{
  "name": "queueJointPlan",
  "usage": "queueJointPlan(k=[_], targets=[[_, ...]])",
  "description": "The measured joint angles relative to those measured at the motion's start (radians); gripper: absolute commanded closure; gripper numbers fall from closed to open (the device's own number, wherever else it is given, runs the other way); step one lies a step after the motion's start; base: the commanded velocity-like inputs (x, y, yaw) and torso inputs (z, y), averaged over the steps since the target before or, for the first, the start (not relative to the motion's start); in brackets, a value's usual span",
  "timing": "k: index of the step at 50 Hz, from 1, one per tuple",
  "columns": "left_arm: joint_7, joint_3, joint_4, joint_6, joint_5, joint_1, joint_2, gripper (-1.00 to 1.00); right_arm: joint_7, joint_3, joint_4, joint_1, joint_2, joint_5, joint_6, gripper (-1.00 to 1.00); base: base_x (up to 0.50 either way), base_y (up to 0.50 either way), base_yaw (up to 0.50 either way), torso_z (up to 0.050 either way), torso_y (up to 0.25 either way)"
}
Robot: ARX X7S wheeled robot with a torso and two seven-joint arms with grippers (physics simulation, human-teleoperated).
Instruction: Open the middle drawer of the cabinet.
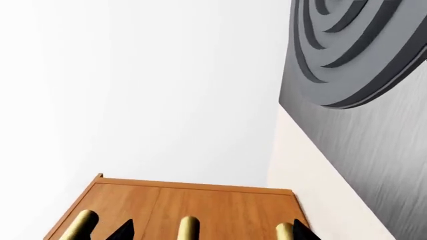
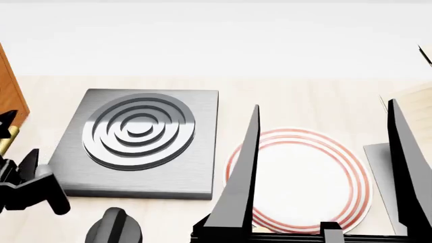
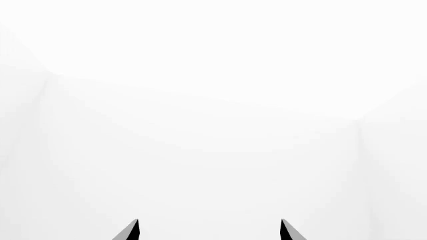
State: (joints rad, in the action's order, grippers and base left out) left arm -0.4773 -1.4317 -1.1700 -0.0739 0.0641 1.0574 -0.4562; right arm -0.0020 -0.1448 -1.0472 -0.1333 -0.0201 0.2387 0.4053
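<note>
The orange-brown cabinet (image 1: 200, 200) fills the lower part of the left wrist view, and a strip of it shows at the head view's far left (image 2: 9, 93). Three brass handle ends show on its front. The middle drawer's handle (image 1: 188, 227) lies between my left gripper's (image 1: 213, 233) two dark fingertips (image 1: 124, 230), which stand wide apart and touch nothing. The middle drawer front (image 1: 220, 207) looks flush with its neighbours. My right gripper (image 2: 324, 172) is open and empty, its fingers (image 2: 242, 177) held above a plate; its wrist view shows only white.
A grey hotplate (image 2: 138, 142) with ring grooves sits right of the cabinet, also in the left wrist view (image 1: 360, 75). A white plate (image 2: 297, 177) with red rings lies under my right gripper. A pale wood box (image 2: 413, 98) and a grey slab (image 2: 378, 167) are at the right edge.
</note>
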Motion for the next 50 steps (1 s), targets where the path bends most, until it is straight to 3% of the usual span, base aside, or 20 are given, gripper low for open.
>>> queueJointPlan(k=[17,50], targets=[[-0.002,0.0,-0.116,-0.028,-0.004,0.007,0.031,-1.0,-0.002,0.001,0.0,0.002,0.0,0.0,0.001,-1.0,0.0,0.0,0.0,0.0,0.0],[0.0,-0.047,-0.139,0.015,-0.007,0.029,0.014,-1.0,-0.008,0.001,0.0,0.009,0.0,0.003,0.0,-1.0,0.0,0.0,0.0,0.0,0.0]])
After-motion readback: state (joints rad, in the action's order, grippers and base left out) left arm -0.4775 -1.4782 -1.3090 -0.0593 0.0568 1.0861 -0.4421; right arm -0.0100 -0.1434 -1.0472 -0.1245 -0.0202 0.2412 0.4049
